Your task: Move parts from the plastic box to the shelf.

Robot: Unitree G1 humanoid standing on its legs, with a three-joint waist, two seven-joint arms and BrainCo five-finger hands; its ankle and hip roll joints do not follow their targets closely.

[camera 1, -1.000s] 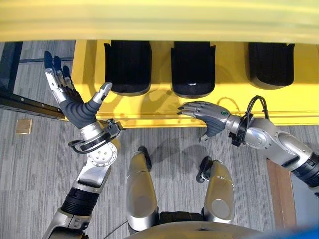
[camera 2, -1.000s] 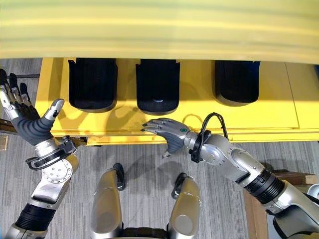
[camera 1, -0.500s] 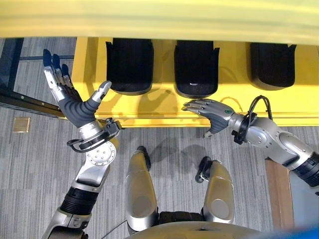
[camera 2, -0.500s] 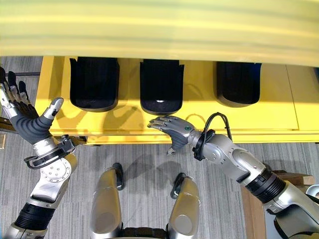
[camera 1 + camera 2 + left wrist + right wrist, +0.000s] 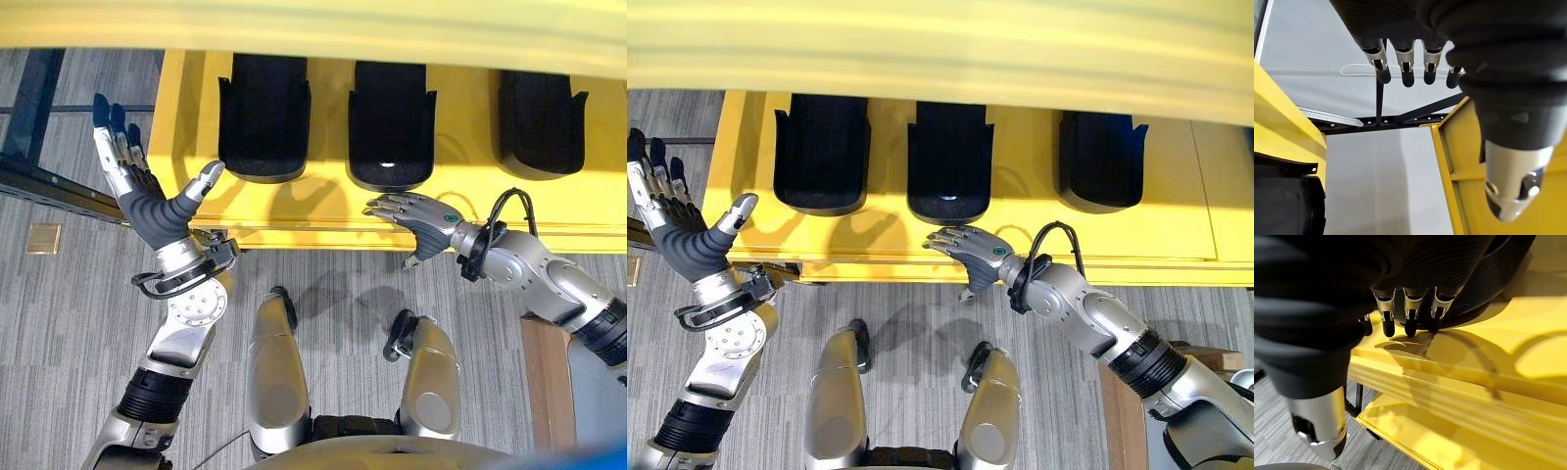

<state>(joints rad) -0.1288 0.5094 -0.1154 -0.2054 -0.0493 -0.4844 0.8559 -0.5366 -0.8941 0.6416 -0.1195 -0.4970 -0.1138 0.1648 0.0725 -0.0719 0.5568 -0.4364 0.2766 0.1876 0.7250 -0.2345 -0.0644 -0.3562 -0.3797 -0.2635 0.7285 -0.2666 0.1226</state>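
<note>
Parts sit in a row on the yellow shelf [image 5: 323, 211]: three black pieces, the left part [image 5: 263, 117], the middle part [image 5: 392, 125] and the right part [image 5: 541, 122], well apart from one another. Out at the shelf's left end, the left hand [image 5: 147, 201] is raised, fingers spread wide, thumb out, holding nothing. Moving across, the right hand [image 5: 416, 217] hovers palm-down at the front lip, just before the middle part, fingers nearly straight and empty. The risk, as I see it: those fingertips are close to the middle part, and a forward drift could nudge it back or skew it.
</note>
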